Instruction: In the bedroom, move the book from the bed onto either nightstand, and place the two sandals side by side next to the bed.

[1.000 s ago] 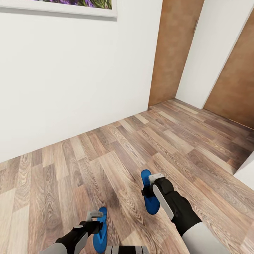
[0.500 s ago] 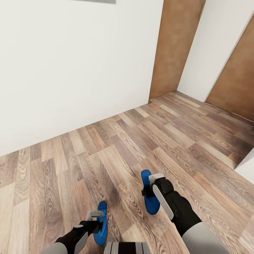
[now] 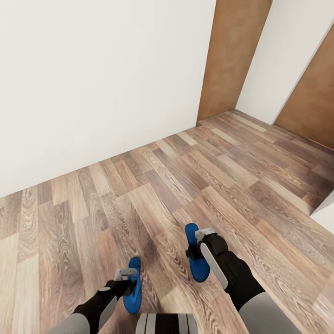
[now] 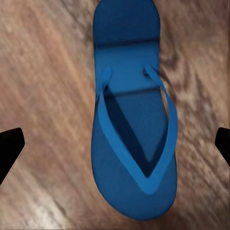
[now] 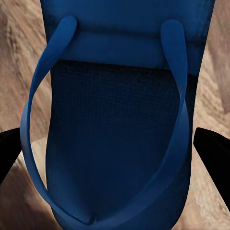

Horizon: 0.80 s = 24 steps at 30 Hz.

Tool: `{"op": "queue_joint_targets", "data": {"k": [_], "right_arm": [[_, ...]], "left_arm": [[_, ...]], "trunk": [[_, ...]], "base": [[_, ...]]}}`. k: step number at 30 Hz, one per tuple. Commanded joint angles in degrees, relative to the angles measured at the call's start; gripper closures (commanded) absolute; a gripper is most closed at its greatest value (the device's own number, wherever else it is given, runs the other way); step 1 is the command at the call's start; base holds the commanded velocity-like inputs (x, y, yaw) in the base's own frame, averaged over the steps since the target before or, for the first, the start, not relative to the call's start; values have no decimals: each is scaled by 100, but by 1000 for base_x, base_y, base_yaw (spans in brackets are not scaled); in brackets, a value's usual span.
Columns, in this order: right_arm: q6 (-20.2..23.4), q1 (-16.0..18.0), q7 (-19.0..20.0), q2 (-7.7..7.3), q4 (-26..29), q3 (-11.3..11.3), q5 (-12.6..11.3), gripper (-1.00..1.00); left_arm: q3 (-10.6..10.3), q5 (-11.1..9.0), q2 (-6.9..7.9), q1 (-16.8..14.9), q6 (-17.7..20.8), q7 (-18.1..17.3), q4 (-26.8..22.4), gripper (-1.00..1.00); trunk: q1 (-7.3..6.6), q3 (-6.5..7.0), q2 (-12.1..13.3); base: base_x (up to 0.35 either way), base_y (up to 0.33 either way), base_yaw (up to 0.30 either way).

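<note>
Two blue sandals are in sight. One sandal [image 3: 133, 288] [image 4: 134, 129] lies flat on the wood floor in front of my left gripper [image 3: 125, 276], whose fingers stand wide open on either side and clear of it. The other sandal [image 3: 195, 254] [image 5: 115, 124] sits between the fingers of my right gripper [image 3: 198, 242], which press on its two edges a little above the floor. A white corner of the bed [image 3: 326, 214] pokes in at the right edge. The book and the nightstand are out of view.
A white wall [image 3: 93, 83] runs along the left and far side. Brown wooden doors [image 3: 232, 55] [image 3: 311, 102] stand at the far right. Open plank floor [image 3: 185, 176] stretches ahead of both arms.
The camera has tilted down, so the framed picture left the top. The left sandal moved up the picture along with the floor. The right sandal kept its place in my right gripper.
</note>
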<state>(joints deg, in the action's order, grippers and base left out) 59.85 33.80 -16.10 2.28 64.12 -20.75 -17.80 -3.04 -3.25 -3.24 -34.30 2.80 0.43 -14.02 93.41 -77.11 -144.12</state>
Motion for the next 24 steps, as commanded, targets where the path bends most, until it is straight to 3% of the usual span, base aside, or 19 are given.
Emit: {"op": "queue_joint_targets", "data": {"k": [1, 24], "right_arm": [[15, 4, -60, -1, 4, -8, -57, 100], [15, 4, -60, -6, 9, -7, -52, 100]], "left_arm": [[-31, -34, 2, -6, 33, 6, -65, -100], [-22, -35, 27, -50, -41, 1, -554, -100]], "trunk": [[1, -27, -3], [61, -536, -34]], "base": [[0, 0, 0], [0, 0, 0]]}}
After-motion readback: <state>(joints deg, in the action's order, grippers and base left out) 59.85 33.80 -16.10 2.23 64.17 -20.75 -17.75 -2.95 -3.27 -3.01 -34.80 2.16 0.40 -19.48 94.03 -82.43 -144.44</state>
